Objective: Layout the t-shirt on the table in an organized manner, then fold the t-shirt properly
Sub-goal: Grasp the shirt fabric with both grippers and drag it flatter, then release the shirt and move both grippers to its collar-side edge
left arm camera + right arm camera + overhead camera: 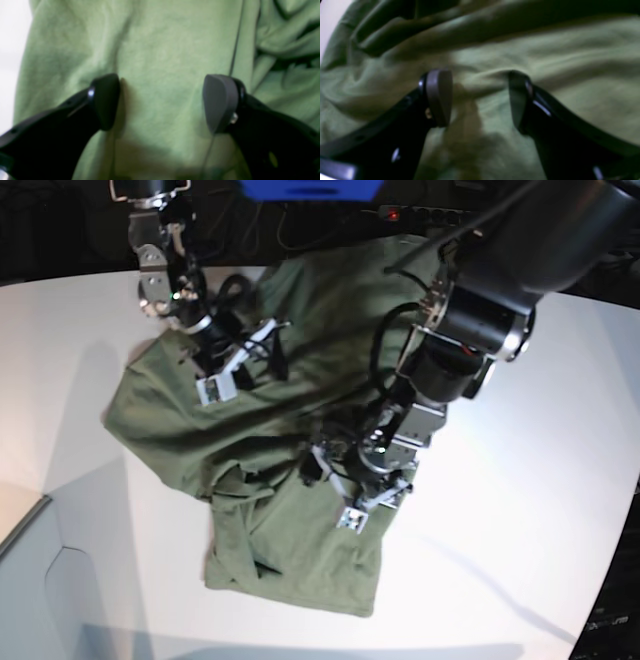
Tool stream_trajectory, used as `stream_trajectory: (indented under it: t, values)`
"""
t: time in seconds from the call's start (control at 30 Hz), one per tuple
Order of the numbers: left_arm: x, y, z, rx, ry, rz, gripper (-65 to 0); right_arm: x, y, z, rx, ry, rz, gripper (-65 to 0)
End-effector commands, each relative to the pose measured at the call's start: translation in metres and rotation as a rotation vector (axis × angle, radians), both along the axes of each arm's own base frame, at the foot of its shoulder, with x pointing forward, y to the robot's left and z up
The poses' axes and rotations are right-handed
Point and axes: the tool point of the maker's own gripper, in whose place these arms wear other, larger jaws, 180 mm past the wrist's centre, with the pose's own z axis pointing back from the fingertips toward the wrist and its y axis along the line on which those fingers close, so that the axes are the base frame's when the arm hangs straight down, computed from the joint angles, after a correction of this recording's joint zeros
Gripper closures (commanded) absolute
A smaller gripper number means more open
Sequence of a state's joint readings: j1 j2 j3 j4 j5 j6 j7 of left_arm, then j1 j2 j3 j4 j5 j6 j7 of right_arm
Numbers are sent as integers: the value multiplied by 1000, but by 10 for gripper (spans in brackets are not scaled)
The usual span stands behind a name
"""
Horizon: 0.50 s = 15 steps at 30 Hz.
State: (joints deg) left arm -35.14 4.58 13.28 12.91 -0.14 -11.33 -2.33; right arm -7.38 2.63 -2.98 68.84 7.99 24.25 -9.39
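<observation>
With both sets of jaws spread wide and holding nothing, the right gripper [480, 98] risks pinching two layers at the ridge between its pads, while the left gripper [161, 102] may drag smooth cloth into wrinkles. The plain olive-green soft cotton t-shirt [270, 470] lies rumpled beneath both, on the smooth white table [520, 510].

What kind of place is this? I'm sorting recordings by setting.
Probably a robotics lab: a two-arm rig over a bare white table, one olive-green t-shirt as the only workpiece, and cables with a power strip behind.
</observation>
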Motion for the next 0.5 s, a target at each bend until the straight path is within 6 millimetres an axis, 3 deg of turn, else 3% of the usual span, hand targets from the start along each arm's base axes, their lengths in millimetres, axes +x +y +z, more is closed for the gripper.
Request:
stream_trajectory:
  t: [0.0, 0.23, 0.33, 0.47]
  values:
    - [-12, 40, -20, 79, 67, 43, -504, -4, -25, -16, -93, 63, -5, -360]
    - [-62, 149, -60, 113, 167, 222, -501, 31, -79, -17, -197, 58, -15, -360]
    - [-88, 176, -67, 82, 174, 284, -500, 53, -91, -11, -216, 41, -26, -360]
    - [-132, 181, -72, 30, 255, 302, -500, 82, -98, -6, -215, 33, -46, -360]
